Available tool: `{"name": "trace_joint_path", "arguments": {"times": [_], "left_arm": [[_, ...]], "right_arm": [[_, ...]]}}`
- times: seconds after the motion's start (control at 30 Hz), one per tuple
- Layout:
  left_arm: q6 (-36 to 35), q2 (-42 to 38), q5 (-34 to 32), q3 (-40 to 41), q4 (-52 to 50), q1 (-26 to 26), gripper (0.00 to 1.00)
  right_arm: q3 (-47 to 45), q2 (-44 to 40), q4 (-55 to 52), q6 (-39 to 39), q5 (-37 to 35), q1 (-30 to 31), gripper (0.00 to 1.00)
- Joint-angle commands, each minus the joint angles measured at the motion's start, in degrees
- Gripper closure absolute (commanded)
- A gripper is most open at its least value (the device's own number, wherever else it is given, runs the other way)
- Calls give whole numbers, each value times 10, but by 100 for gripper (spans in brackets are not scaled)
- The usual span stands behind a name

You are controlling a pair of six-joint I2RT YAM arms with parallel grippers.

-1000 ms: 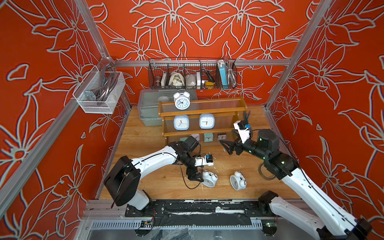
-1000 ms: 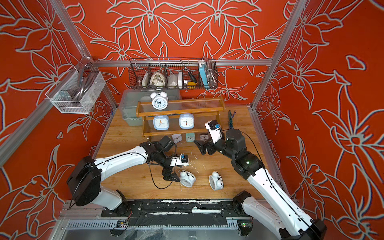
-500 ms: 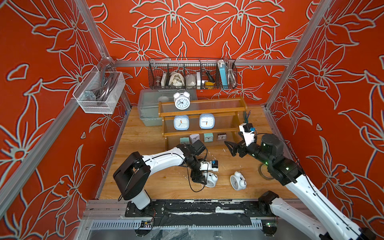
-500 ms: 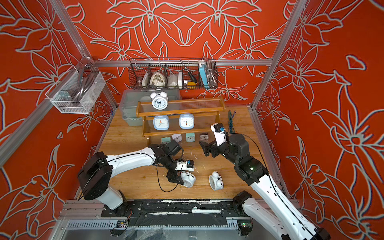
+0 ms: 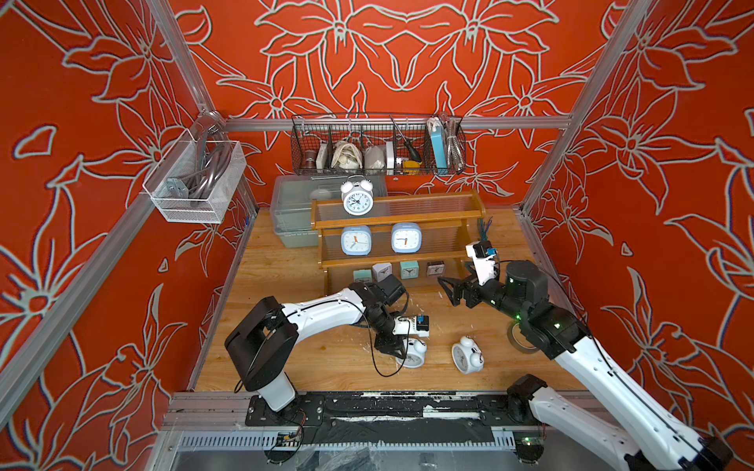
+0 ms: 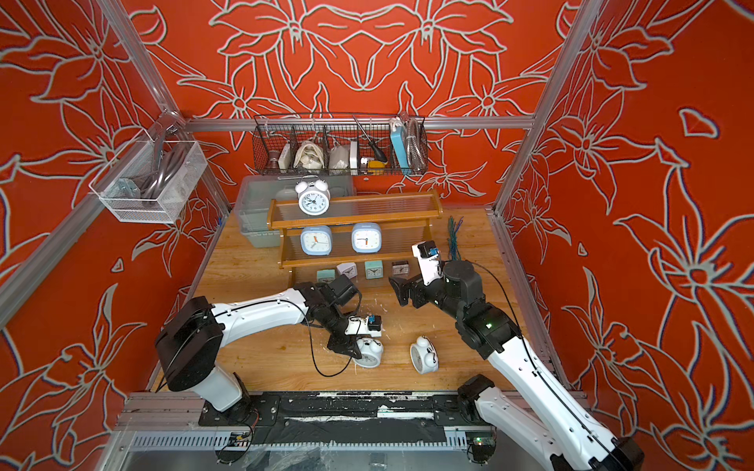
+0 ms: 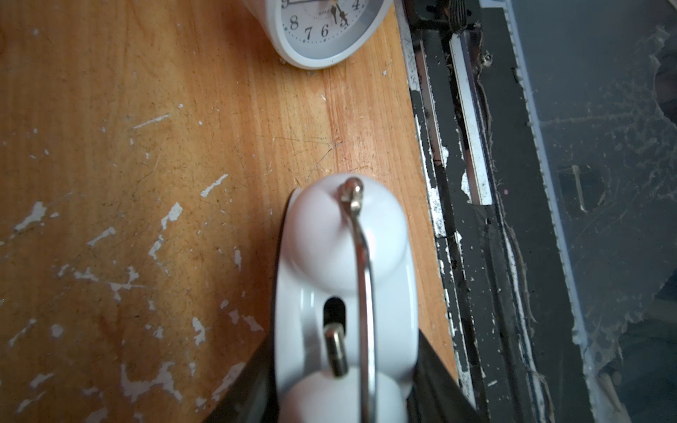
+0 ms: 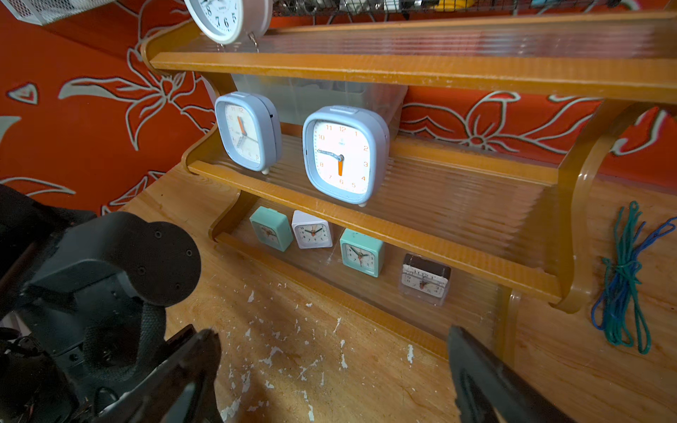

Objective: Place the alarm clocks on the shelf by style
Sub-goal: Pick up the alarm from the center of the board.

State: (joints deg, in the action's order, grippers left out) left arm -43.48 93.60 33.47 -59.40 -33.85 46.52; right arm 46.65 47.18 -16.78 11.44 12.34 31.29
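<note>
White plastic fills the lower middle of the left wrist view: we look down on the twin bells and wire handle of the gripped bell clock [image 7: 340, 263]. Our left gripper [image 5: 392, 348] has its jaws closed on that clock's body, with a dark finger [image 7: 436, 388] against each side. In both top views the clock sits low over the wooden table [image 5: 326, 359], near its front edge. We cannot tell whether it rests on the wood or hangs just off it. Toward our right arm's side, near but not touching, the loose bell clock [image 5: 467, 359] lies tipped over on the table.

Our right gripper [image 5: 451, 291] hovers above the table in front of the shelf [image 5: 400, 222], jaws spread wide with nothing between them.

On the shelf's top tier, toward its left end, the top-tier bell clock [image 5: 357, 200] stands upright, facing us. On the middle tier the left light-blue clock [image 5: 356, 240] and the right light-blue clock [image 5: 406, 237] stand side by side, apart from each other. Along the bottom tier we see four small cubes in a row: the first teal cube [image 8: 271, 229], the whitish cube [image 8: 312, 230] just beside it, the second teal cube [image 8: 361, 252], and the dark cube [image 8: 425, 278] last on the right. From above, our left arm's wrist joint partly covers the first teal cube.
</note>
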Motion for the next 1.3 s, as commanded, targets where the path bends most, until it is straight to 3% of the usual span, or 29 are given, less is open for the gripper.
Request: {"name": "trace_joint_path", "arguments": {"times": [0.0, 0.33, 0.8, 1.13, 1.27], "left_arm": [[-10, -16, 1, -12, -34, 1, 62], [-53, -87, 75, -39, -128, -81, 63], [-103, -182, 105, -78, -232, -165, 63], [-94, -192, 134, -106, -266, -188, 63], [-87, -193, 138, -110, -267, -189, 63]], "right_arm": [[18, 8, -10, 2, 29, 1, 0], [52, 43, -41, 0, 73, 2, 0], [85, 107, -34, -40, 262, 10, 0], [93, 122, -52, -70, 256, 94, 0], [89, 130, -39, -68, 275, 115, 9]]}}
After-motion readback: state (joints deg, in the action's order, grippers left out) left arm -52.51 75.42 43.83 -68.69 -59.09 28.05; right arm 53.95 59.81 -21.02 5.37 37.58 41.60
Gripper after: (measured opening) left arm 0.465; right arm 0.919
